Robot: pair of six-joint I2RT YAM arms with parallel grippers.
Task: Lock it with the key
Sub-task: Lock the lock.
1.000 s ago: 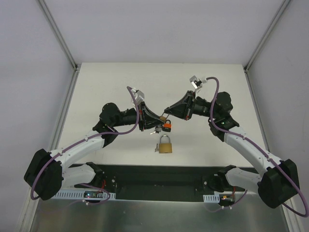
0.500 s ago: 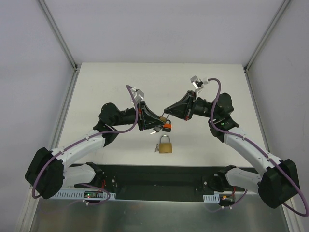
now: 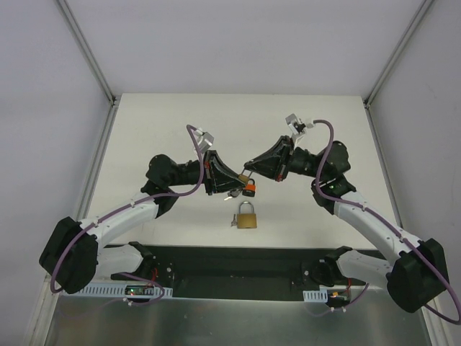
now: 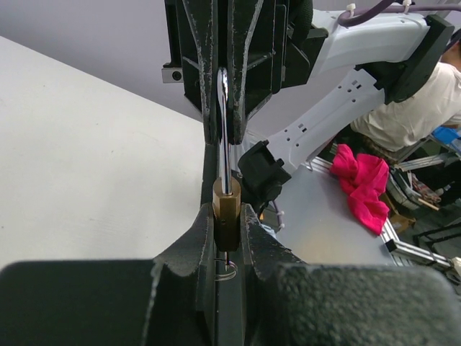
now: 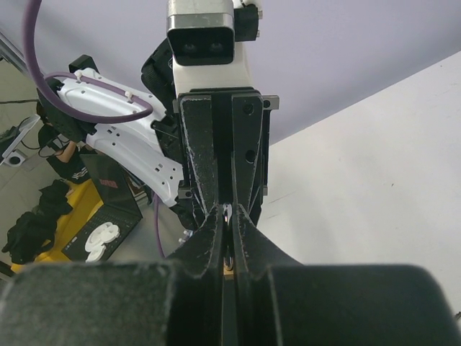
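**A:** where's the lock?

**B:** The small padlock [image 3: 244, 177] is up off the table [image 3: 180, 122], mid-workspace, where the two arm tips meet.

**A:** who has it?

**B:** Both. The left gripper [image 4: 227, 218] has its fingers clamped on the brass body [image 4: 226, 207]. The shackle [image 4: 224, 130] runs straight up from the body into the right gripper [image 4: 225, 108], which faces the left one head-on.

**A:** right fingers?

**B:** Pressed together on the shackle. The right wrist view shows the right gripper [image 5: 227, 225] with only a sliver of metal between its pads, and the left gripper [image 5: 223, 151] directly opposite.

**A:** shackle in or out of the body?

**B:** Can't tell. The left wrist view shows the shackle only edge-on.

**A:** key?

**B:** A thin wire key ring [image 4: 227, 268] hangs just under the body. The top view shows silver keys [image 3: 230, 194] dangling below the left tip, with an orange piece [image 3: 249, 189] right beside them. Whether a key sits in the keyhole is hidden.

**A:** anything else down there?

**B:** A larger padlock [image 3: 247, 217] lies flat on the table just in front of the grippers, shackle pointing away from the arm bases. A small key bunch [image 3: 234, 219] touches its left side. Neither gripper touches it.
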